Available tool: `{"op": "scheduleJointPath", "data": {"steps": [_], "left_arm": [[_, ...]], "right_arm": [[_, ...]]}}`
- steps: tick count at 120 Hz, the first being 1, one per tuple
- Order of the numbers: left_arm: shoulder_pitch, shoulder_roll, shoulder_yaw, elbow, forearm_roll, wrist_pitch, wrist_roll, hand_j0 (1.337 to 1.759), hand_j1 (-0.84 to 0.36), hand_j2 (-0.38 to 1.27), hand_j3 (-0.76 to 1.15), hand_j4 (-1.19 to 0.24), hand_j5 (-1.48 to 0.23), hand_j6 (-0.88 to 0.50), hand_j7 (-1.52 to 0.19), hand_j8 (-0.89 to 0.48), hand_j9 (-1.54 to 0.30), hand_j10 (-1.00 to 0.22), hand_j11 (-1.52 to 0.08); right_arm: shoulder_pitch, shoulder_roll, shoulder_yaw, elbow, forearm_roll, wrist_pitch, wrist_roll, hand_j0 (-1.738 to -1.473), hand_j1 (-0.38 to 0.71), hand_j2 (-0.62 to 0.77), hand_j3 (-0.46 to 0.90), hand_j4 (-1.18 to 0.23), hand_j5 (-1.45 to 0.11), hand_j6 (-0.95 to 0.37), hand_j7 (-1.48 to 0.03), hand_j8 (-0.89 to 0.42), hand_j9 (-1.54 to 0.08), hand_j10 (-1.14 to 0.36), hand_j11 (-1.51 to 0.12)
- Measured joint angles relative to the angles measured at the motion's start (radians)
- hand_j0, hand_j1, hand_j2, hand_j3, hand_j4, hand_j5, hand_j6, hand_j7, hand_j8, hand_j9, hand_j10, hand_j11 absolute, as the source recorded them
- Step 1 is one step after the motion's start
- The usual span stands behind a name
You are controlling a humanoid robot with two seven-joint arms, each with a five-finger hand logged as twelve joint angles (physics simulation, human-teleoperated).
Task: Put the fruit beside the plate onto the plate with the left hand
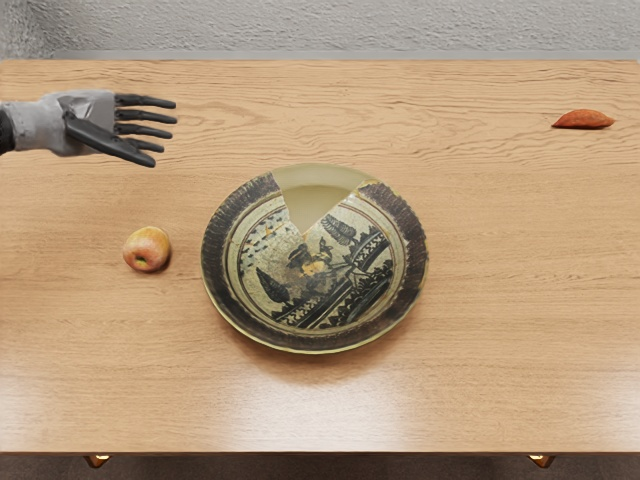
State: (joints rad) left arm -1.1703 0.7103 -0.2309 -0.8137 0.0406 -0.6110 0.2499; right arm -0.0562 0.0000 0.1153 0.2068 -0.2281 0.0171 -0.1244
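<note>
- Upper left of the frame: the left robot hand [110, 125] comes in from the left edge, out over the bench [500, 350].
- Its fingers [145, 116] are stretched out flat and point right, with the thumb slanting down beneath them. It's wide open, with nothing in its hold.
- Below it, left of centre, there's the apple [147, 249], red and yellow, sitting on the bare wood well apart from the hand.
- The apple lies just beside the left rim of the plate [218, 240], not touching it and not on it.
- The plate takes the centre: dark patterned rim, painted inside, and a plain wedge-shaped patch at its top.
- Far upper right, a slim orange-red object [583, 119] lies alone near the bench's back edge.
</note>
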Motion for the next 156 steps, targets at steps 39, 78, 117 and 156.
{"op": "scheduleJointPath", "data": {"steps": [39,78,117,156], "left_arm": [[-0.078,0.082,-0.005,-0.076,0.254,0.000,0.010,1.658,0.05,0.05,0.00,-0.25,-0.33,-0.25,-0.33,-0.25,-0.33,-0.25,-0.33],[-0.066,0.310,0.012,-0.569,0.626,0.050,0.085,1.658,0.05,0.05,0.00,-0.26,-0.33,-0.26,-0.33,-0.26,-0.33,-0.26,-0.33],[-0.116,0.396,0.072,-0.750,0.720,0.254,0.130,1.658,0.05,0.05,0.00,-0.26,-0.33,-0.26,-0.33,-0.26,-0.33,-0.26,-0.33],[-0.586,0.325,0.638,-0.887,0.574,0.549,0.133,1.658,0.05,0.05,0.00,-0.26,-0.33,-0.26,-0.33,-0.26,-0.33,-0.26,-0.33]], "right_arm": [[0.000,0.000,-0.002,-0.001,0.000,0.000,0.002,-1.658,-0.31,-0.01,0.00,-0.03,-0.04,-0.03,-0.04,-0.03,-0.04,-0.03,-0.04],[-0.001,0.000,-0.002,-0.001,0.000,0.000,0.002,-1.658,-0.31,-0.01,0.00,-0.03,-0.04,-0.03,-0.04,-0.03,-0.04,-0.03,-0.04],[-0.001,0.000,-0.002,-0.001,0.000,0.000,0.001,-1.658,-0.31,-0.01,0.00,-0.03,-0.04,-0.03,-0.04,-0.03,-0.04,-0.03,-0.04],[-0.001,0.000,-0.002,-0.001,0.000,0.000,0.001,-1.658,-0.31,-0.01,0.00,-0.03,-0.04,-0.03,-0.04,-0.03,-0.04,-0.03,-0.04]]}}
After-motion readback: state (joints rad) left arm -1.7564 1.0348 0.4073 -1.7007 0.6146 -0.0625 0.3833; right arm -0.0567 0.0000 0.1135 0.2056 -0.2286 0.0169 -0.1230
